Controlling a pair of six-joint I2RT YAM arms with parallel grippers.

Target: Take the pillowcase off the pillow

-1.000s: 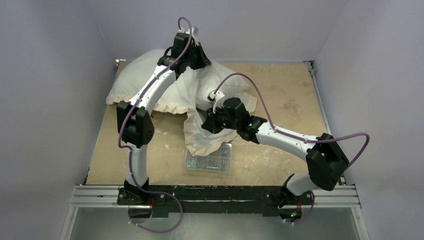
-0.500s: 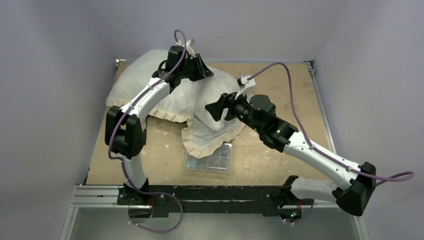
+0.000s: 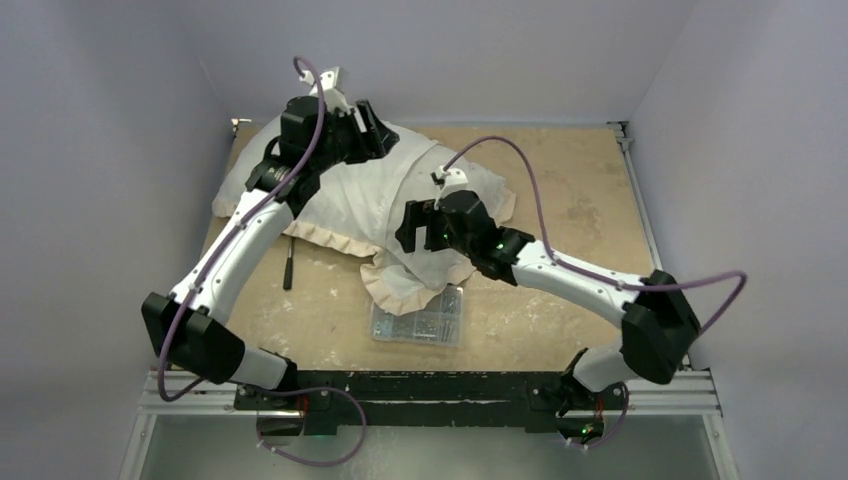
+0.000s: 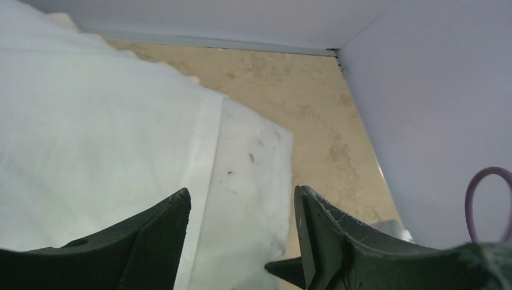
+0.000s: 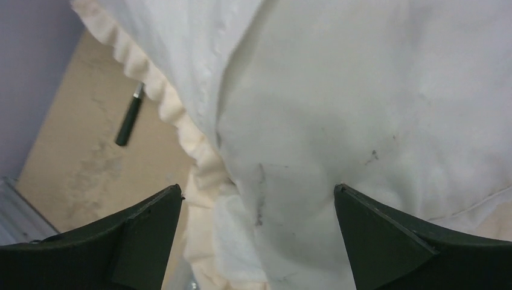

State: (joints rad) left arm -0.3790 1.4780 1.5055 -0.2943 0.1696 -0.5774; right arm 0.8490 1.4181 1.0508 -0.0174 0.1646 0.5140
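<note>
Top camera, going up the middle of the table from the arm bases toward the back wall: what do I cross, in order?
Clear parts box → pillowcase frill → right tool, open → left tool, open.

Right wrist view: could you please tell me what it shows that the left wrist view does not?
Only the right wrist view shows a dark-handled tool lying on the table. Only the left wrist view shows the wall corner and a purple cable. Both show the white pillowcase, the smudged pillow, and an open gripper: right gripper, left gripper, neither holding anything.
</note>
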